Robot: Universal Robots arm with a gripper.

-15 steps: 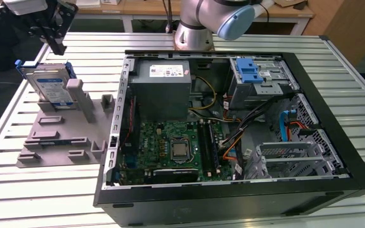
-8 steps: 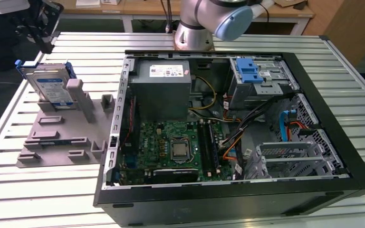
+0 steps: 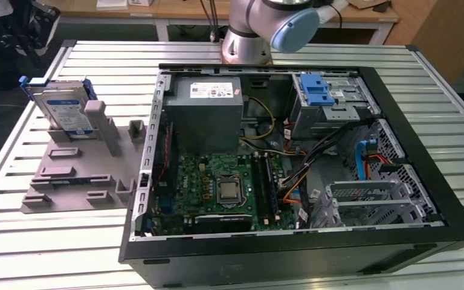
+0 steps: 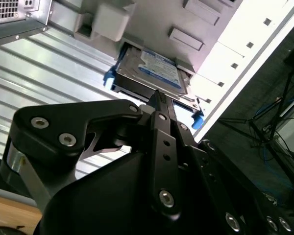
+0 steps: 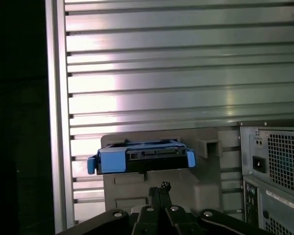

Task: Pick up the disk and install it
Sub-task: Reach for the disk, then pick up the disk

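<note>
I see the disk (image 3: 64, 109) standing on edge in the grey fixture block (image 3: 79, 175) on the worktop (image 3: 55, 241), at the exterior view's left, beside the open computer case (image 3: 296, 163). In both wrist views my claw (image 5: 160, 188) (image 4: 157, 98) is closed and empty, not holding the disk, with the blue caddy's upper edge ahead of its tip. For a clean pick, I judge the claw should open wide, centre over the caddy, close on the flat faces rather than the blue end tabs, and draw straight along the slot.
</note>
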